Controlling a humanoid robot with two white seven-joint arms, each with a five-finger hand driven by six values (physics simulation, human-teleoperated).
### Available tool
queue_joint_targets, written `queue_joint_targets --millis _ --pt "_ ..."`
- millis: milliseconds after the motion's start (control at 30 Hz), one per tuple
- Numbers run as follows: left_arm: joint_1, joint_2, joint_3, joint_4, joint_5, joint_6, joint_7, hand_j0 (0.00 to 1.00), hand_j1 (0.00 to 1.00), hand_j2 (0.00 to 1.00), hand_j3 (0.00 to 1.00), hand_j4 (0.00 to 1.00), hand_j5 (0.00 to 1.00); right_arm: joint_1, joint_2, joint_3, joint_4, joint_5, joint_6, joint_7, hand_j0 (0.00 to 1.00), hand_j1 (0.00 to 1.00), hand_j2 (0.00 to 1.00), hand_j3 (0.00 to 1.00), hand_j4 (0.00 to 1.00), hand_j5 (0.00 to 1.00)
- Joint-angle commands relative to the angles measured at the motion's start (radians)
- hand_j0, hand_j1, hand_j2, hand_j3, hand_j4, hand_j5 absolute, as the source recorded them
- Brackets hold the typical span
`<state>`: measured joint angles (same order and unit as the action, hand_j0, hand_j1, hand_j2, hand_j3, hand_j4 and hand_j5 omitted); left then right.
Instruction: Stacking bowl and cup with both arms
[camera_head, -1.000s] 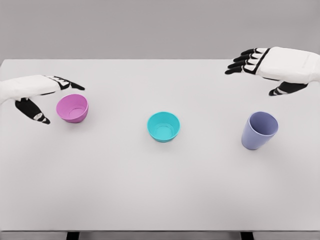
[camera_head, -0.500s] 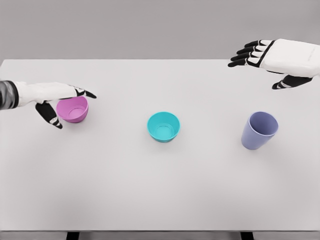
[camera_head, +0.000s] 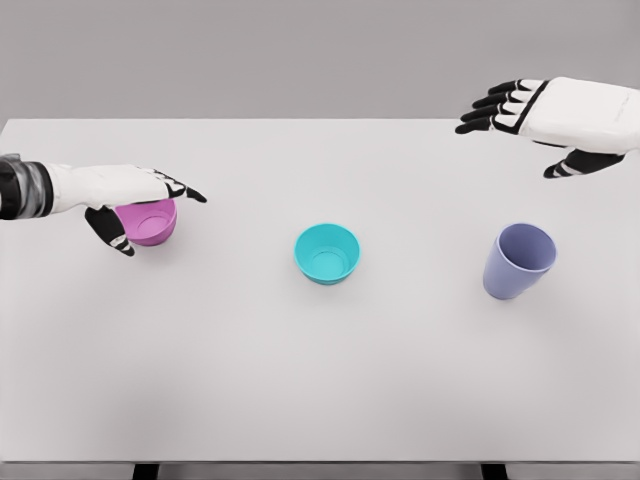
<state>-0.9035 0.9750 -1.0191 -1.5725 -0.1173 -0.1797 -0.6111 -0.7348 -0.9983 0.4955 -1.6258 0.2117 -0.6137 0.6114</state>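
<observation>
A pink bowl (camera_head: 152, 224) sits on the white table (camera_head: 320, 380) at the left. My left hand (camera_head: 150, 205) reaches over it, fingers stretched across its far rim and thumb down at its near left side; it is open around the bowl and I cannot tell if it touches. A teal bowl (camera_head: 327, 253) stands at the table's middle. A lilac cup (camera_head: 518, 261) stands upright at the right. My right hand (camera_head: 525, 125) hovers open, well above and behind the cup.
The table's near edge runs along the bottom of the view and a grey wall stands behind its far edge.
My left hand has slid right and settled over the pink bowl, covering part of its rim. My right hand rose slightly to the right, then held still.
</observation>
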Motion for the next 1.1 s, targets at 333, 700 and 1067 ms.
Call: queue_joint_targets --millis 333,700,1067 --pt "0.0 -0.002 -0.001 0.045 -0.047 0.002 0.0 1.0 1.0 1.0 1.0 1.0 1.0 0.002 -0.011 -0.002 0.001 -0.005 0.003 -0.001 1.0 1.0 1.0 1.0 1.0 1.0" --pt "-0.002 -0.045 0.001 0.123 -0.084 0.002 0.0 1.0 1.0 1.0 1.0 1.0 1.0 0.0 -0.013 -0.002 0.001 -0.005 0.003 -0.001 1.0 1.0 1.0 1.0 1.0 1.0" --pt "-0.003 -0.084 0.001 0.17 -0.117 0.002 0.0 1.0 1.0 1.0 1.0 1.0 1.0 0.003 -0.014 -0.002 0.001 -0.005 0.003 -0.001 1.0 1.0 1.0 1.0 1.0 1.0"
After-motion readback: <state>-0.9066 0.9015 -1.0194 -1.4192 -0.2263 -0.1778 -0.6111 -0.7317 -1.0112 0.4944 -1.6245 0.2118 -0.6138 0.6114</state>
